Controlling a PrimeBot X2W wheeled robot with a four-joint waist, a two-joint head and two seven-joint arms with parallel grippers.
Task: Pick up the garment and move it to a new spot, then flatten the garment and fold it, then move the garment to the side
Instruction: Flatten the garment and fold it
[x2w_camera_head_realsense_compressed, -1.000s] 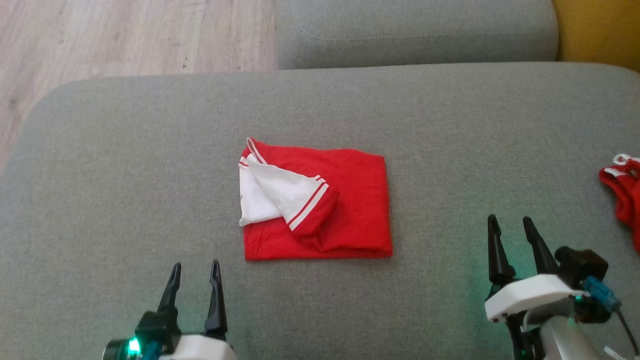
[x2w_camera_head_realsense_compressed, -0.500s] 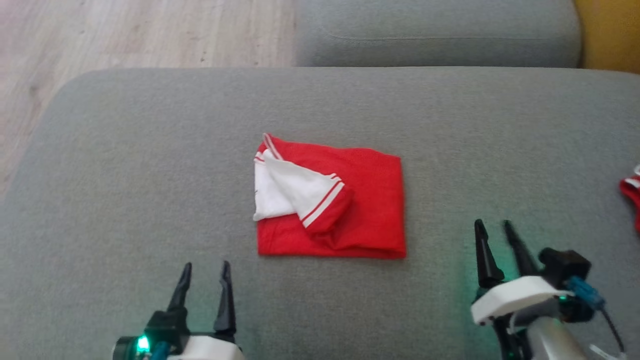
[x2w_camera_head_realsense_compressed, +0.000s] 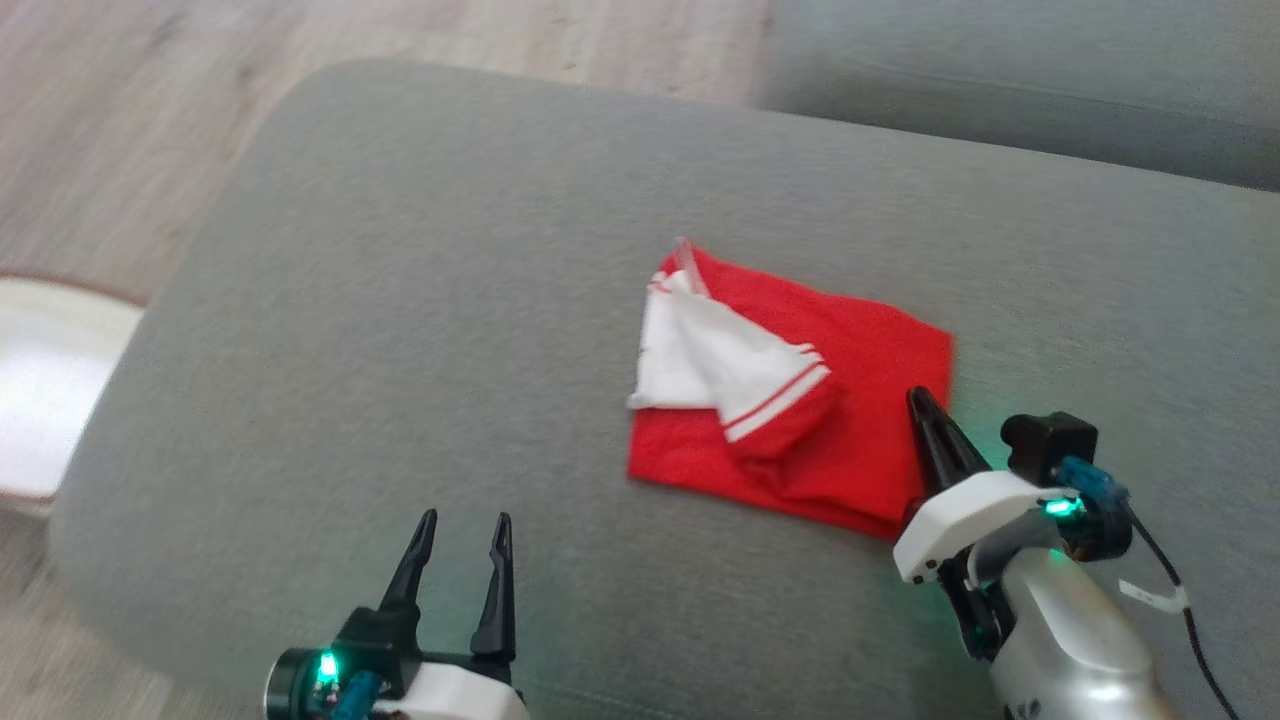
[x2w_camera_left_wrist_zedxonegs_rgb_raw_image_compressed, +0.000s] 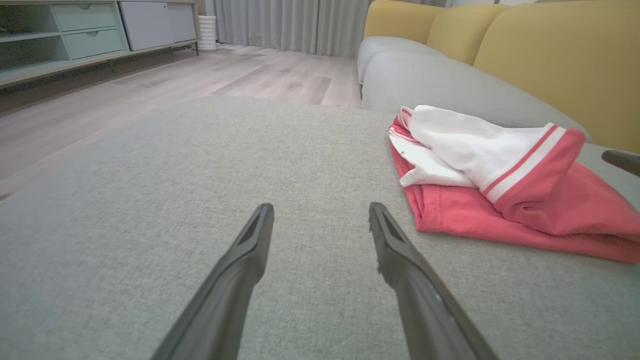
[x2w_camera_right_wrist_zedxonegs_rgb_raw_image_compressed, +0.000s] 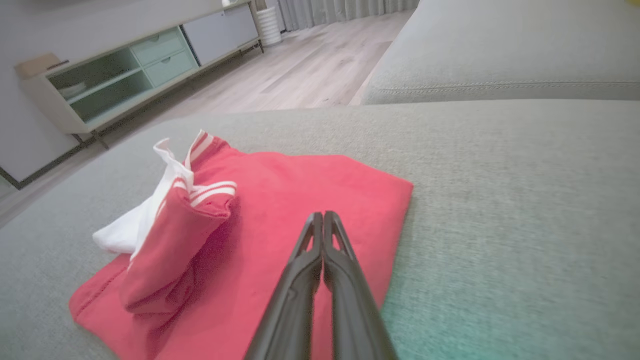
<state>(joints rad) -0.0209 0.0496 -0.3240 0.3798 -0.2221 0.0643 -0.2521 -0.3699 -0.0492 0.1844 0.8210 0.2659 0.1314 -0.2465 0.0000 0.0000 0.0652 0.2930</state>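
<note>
Well to the left of the garment, the left gripper (x2w_camera_head_realsense_compressed: 465, 520) hovers with its fingers spread and empty, the folded red-and-white garment (x2w_camera_head_realsense_compressed: 870, 400) lies flat on the grey sofa cushion (x2w_camera_head_realsense_compressed: 400, 300), and over the garment's right edge the right gripper (x2w_camera_head_realsense_compressed: 918, 405) hangs with its fingers pressed together on nothing, so the move to the side seems the step in hand, and it calls next for a reopened grip on that edge or a push against it.

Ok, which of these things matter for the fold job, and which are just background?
In the job: red-and-white garment; right gripper, shut over it; left gripper, open; grey cushion underneath.
Lying about: cabinet; yellow backrest; curtains.
</note>
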